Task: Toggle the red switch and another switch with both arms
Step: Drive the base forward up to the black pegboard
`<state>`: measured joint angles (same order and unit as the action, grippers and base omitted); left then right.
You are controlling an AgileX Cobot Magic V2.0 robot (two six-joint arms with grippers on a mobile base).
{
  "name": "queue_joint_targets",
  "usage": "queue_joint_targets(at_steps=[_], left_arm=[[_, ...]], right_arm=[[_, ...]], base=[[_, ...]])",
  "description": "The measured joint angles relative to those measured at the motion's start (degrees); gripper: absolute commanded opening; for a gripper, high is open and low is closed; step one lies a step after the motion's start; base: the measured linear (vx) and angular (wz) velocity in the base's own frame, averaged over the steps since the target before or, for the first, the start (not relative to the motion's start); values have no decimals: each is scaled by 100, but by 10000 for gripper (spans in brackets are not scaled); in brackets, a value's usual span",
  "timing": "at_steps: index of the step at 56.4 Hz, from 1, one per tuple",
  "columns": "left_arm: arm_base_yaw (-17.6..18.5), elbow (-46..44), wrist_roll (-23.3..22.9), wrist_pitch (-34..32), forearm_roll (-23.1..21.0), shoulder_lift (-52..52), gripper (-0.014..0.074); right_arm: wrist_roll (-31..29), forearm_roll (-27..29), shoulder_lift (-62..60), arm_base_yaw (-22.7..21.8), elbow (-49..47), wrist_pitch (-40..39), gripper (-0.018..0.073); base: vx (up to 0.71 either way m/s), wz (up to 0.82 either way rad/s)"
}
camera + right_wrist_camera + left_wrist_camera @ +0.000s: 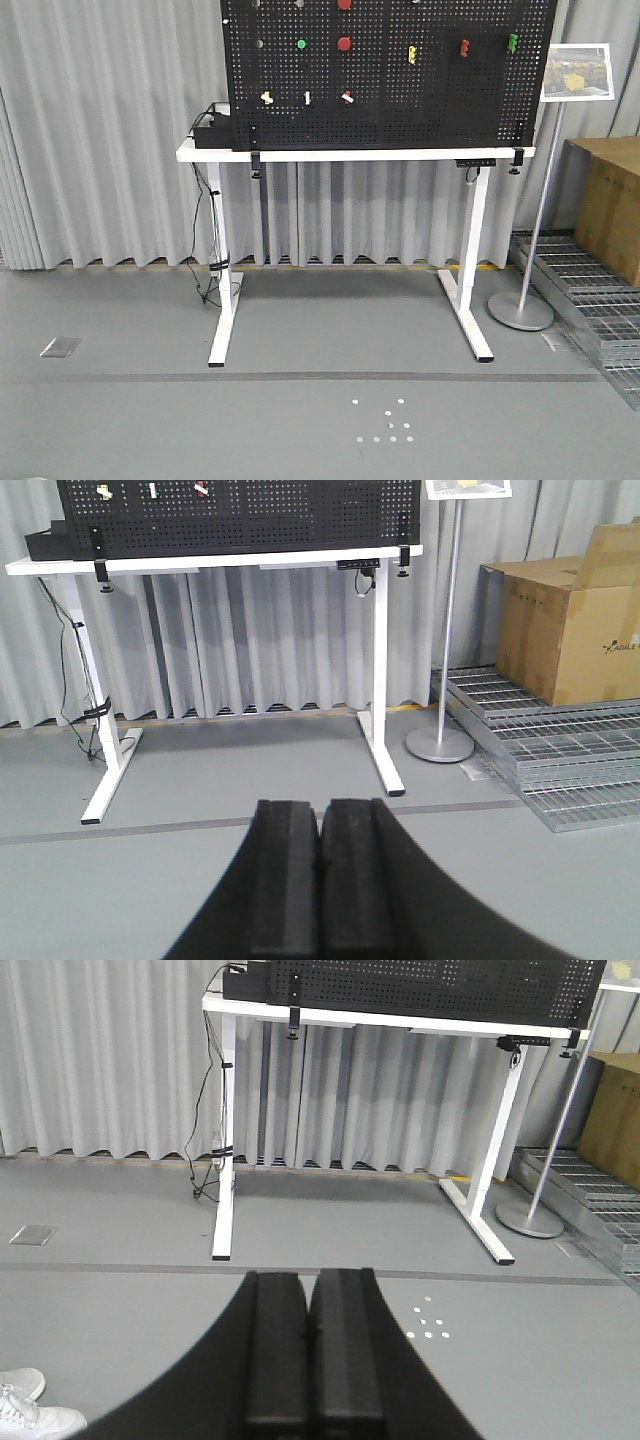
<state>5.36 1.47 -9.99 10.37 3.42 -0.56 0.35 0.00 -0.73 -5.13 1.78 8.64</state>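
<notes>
- The red switch point(347, 97) sits in the bottom row of the black pegboard point(430, 100), its white tip pointing down and to the right.
- The yellow switch point(267, 97) is in the same row, to the left. An upright white toggle point(307, 97) stands between the two.
- The right wrist view shows the same row at its top edge, too small to read the lever positions.
- The pegboard stands on a white surface point(400, 154), with a grey curtain point(100, 150) behind it.
- The left gripper point(308, 1290) has its two pads pressed together and holds nothing. It is low over the grey floor point(120, 1300), well away from the surface.
- The right gripper point(320, 815) is likewise closed and empty, also well back from the pegboard.
- A sign stand point(522, 308) is just right of the surface, and a cardboard box point(570, 630) is beyond it by metal grates point(560, 770).
- A white shoe point(30, 1412) shows at the lower left corner of the left wrist view.
- Small white dots point(385, 425) mark the floor in front of the surface.
</notes>
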Motion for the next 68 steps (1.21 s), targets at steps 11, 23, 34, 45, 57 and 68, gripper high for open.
queue_joint_targets(at_steps=[11,23,34,45,57,68], left_arm=[[0,0,0,0,0,0,3],[0,0,0,0,0,0,3],[0,0,0,0,0,0,3],[0,0,0,0,0,0,3],[0,0,0,0,0,0,3],[0,0,0,0,0,0,3]], right_arm=[[0,0,0,0,0,0,-6],[0,0,0,0,0,0,-6],[0,0,0,0,0,0,-6],[0,0,0,0,0,0,-6],[0,0,0,0,0,0,-6],[0,0,0,0,0,0,-6]], base=[[0,0],[0,0],[0,0],[0,0],[3,0],[13,-1]])
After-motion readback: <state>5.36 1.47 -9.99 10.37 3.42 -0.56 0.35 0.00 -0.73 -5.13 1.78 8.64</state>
